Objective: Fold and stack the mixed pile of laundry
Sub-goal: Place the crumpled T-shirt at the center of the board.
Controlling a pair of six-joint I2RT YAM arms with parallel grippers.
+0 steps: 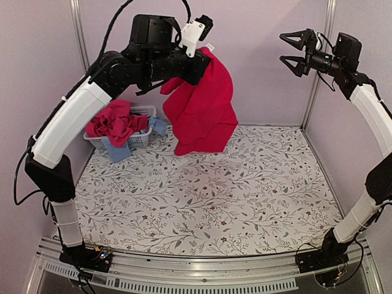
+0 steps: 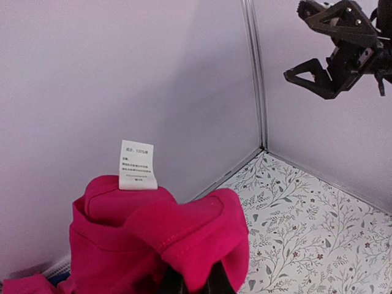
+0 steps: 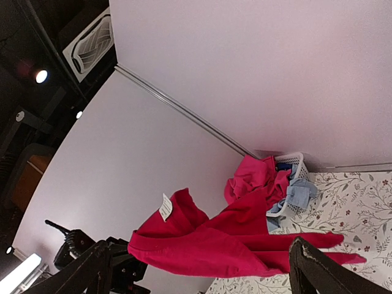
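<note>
My left gripper is shut on the top edge of a large bright red garment and holds it high at the back; its lower edge hangs clear of the table. The garment's white label shows in the left wrist view, and the cloth covers the fingers. In the right wrist view the garment hangs spread out. My right gripper is open and empty, raised high at the back right, apart from the garment. The rest of the pile, pink-magenta and light blue pieces, lies in the basket.
The white slatted basket stands at the back left corner, also seen in the right wrist view. A light blue cloth hangs over its front. The floral tablecloth covers the table. Walls close in at the back and the sides.
</note>
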